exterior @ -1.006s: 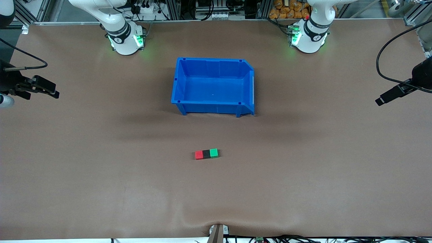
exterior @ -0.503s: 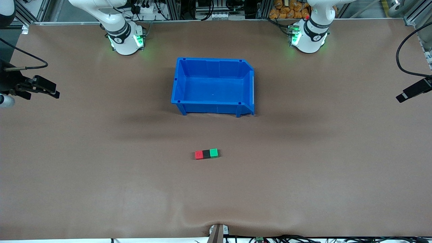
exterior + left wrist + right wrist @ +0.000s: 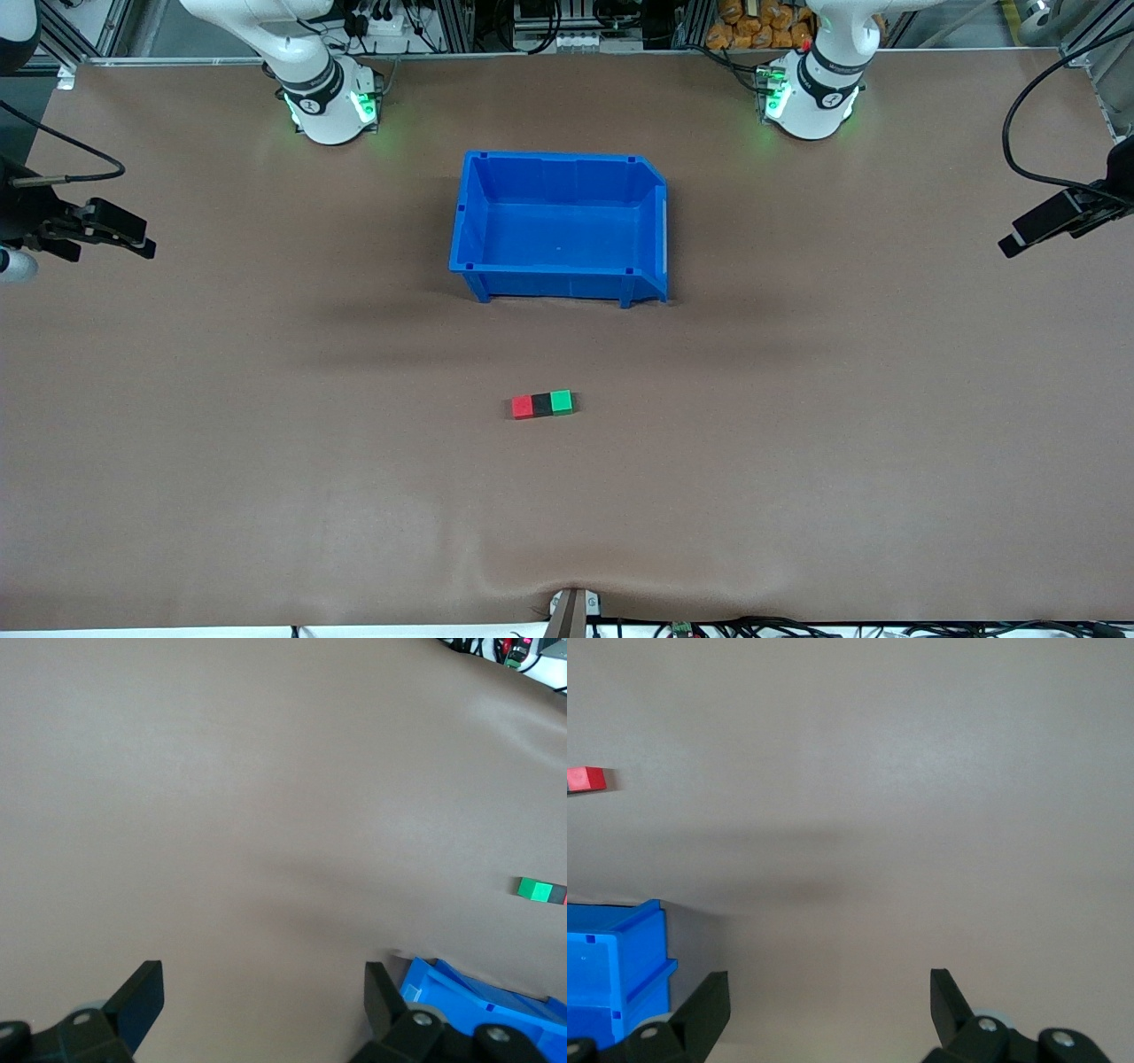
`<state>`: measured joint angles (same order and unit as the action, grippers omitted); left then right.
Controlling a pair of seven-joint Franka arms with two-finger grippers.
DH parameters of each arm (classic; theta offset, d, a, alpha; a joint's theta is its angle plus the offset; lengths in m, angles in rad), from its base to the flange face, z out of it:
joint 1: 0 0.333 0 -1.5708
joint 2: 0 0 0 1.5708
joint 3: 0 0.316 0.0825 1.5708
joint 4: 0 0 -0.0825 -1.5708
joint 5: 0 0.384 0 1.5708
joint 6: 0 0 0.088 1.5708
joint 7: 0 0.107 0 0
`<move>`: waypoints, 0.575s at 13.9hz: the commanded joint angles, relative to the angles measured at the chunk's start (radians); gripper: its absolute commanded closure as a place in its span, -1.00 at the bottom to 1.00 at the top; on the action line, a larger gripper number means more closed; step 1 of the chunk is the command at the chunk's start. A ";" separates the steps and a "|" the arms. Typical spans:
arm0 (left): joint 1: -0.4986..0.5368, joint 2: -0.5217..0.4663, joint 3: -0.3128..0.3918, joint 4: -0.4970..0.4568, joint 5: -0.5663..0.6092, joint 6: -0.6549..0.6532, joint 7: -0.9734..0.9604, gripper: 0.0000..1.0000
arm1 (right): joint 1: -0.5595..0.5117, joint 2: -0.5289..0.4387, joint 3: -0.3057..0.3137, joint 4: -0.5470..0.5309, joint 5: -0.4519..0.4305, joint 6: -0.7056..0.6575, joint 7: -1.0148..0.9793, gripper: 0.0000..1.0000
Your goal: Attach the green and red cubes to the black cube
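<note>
Cubes: We are seeing the red cube, the black cube and the green cube sitting in one short row, nearer to the front camera than the blue bin. The black one is sitting in the middle, touching both.
Why there: We are guessing the row is lying this way because the joining is already done. The two bright cubes are pressing flat against the black one's sides.
Left gripper: Our left gripper is hanging with its fingers spread wide and nothing between them, well apart from the blue bin, over the left arm's end of the table.
Right gripper: Our right gripper is also spread wide and empty, well apart from the blue bin, over the right arm's end of the table.
Why apart: We are thinking both arms are waiting out of the way so the row is not getting bumped.
Look and feel: The cubes are looking small, hard and square. The bin is looking like smooth plastic with tall walls and nothing inside. The table cover is looking soft and brown, maybe a bit wrinkly near the front edge.
</note>
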<state>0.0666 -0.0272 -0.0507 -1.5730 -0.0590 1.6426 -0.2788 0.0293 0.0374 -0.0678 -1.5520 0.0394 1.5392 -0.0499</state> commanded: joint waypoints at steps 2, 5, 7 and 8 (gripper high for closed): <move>-0.010 -0.045 0.019 -0.025 -0.004 -0.017 0.000 -1.00 | -0.014 0.004 0.009 0.016 0.002 -0.007 0.008 -1.00; -0.010 -0.053 0.019 -0.019 -0.004 -0.047 0.000 -1.00 | -0.009 0.004 0.009 0.016 0.002 -0.007 0.008 -1.00; -0.017 -0.045 0.031 -0.012 -0.004 -0.055 0.010 -1.00 | -0.009 0.004 0.009 0.016 0.002 -0.007 0.008 -1.00; -0.019 -0.045 0.031 -0.012 -0.002 -0.055 0.010 -1.00 | -0.011 0.004 0.009 0.016 0.002 -0.007 0.008 -1.00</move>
<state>0.0649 -0.0565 -0.0372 -1.5763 -0.0590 1.6013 -0.2766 0.0293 0.0374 -0.0675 -1.5520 0.0394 1.5395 -0.0499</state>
